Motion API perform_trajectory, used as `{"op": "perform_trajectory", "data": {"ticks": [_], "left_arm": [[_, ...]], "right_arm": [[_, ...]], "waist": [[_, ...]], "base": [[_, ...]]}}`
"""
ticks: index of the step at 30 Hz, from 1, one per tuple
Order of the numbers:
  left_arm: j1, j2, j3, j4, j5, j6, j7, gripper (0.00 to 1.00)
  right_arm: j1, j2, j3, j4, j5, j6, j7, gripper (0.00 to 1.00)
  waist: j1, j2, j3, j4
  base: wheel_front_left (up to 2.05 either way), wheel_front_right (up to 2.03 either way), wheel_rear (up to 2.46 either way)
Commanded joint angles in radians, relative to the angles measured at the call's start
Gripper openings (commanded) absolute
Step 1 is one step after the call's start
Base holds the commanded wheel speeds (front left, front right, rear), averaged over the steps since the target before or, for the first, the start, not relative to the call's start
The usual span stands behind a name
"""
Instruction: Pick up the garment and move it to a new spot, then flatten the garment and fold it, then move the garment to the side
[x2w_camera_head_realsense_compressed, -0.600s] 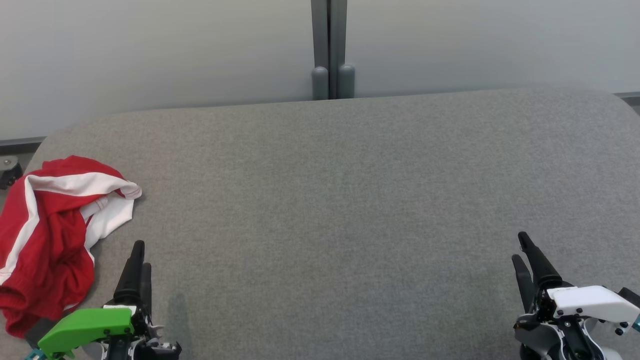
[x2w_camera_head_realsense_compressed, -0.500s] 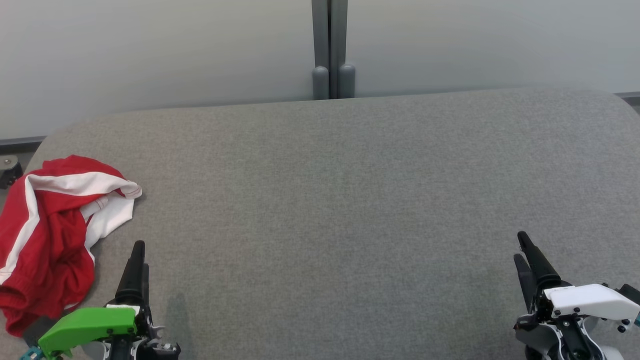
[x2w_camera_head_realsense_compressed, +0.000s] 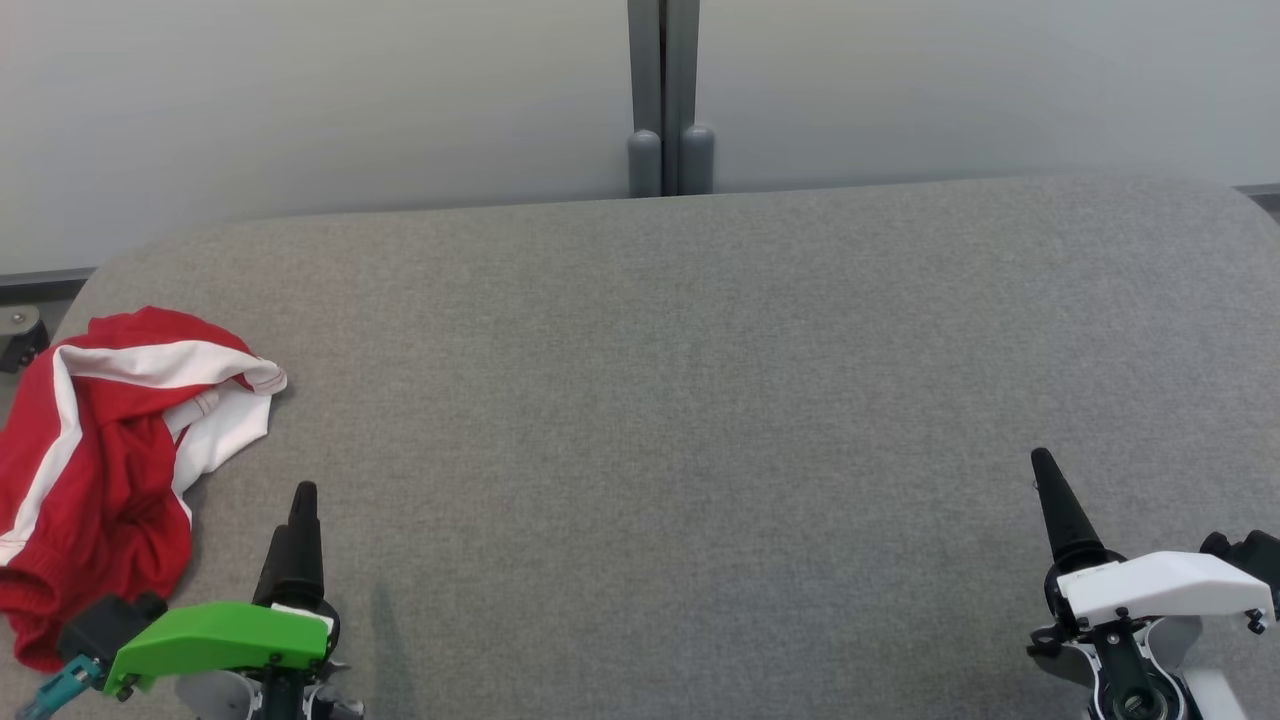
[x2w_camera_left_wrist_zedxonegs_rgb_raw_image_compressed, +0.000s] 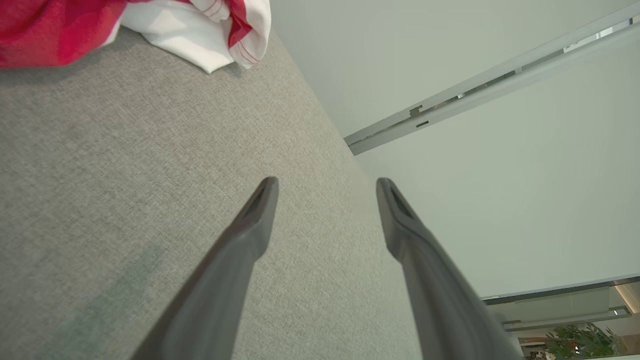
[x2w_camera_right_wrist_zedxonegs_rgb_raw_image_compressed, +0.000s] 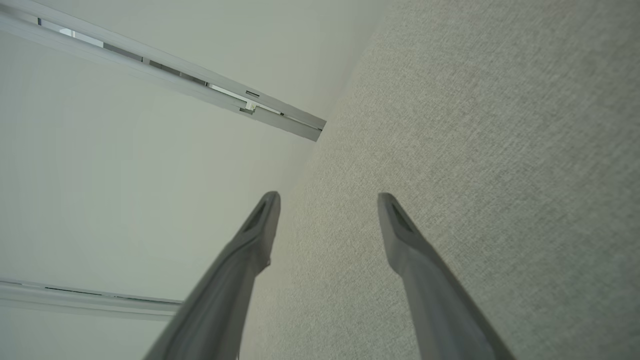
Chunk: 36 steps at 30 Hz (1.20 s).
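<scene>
My left gripper had edged inward over the grey felt table. Crumpled red, white-sleeved jersey garment: at the table's left end. Left gripper and right gripper: fingers apart, empty. Risk: a shallow pinch, garment sliding off the table.

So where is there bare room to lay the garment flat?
The table is bare from the garment at its left edge across to the right end effector at the near right. The near-left corner is crowded: the left end effector sits close beside the garment.
</scene>
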Motion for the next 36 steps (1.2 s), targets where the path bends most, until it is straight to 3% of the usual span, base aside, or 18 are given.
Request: {"op": "perform_trajectory", "data": {"ticks": [1,11,36], "left_arm": [[-0.036,0.015,-0.009,-0.008,0.053,0.008,-0.011,1.00],[-0.034,0.026,-0.045,0.016,0.213,0.048,-0.049,1.00],[-0.035,0.084,-0.181,0.063,0.565,0.093,-0.133,1.00]], "right_arm": [[-0.026,-0.008,0.002,-0.020,-0.050,0.000,-0.013,1.00],[-0.030,-0.006,0.014,-0.010,-0.231,0.000,-0.052,1.00],[-0.045,-0.005,0.045,0.053,-0.616,0.000,-0.136,1.00]], "waist": [[-0.0001,-0.0001,0.000,0.001],[-0.0001,-0.0001,-0.002,0.002],[-0.0001,-0.0001,-0.007,0.006]], "base": [[0.00,0.00,0.00],[0.00,0.00,0.00],[0.00,0.00,0.00]]}}
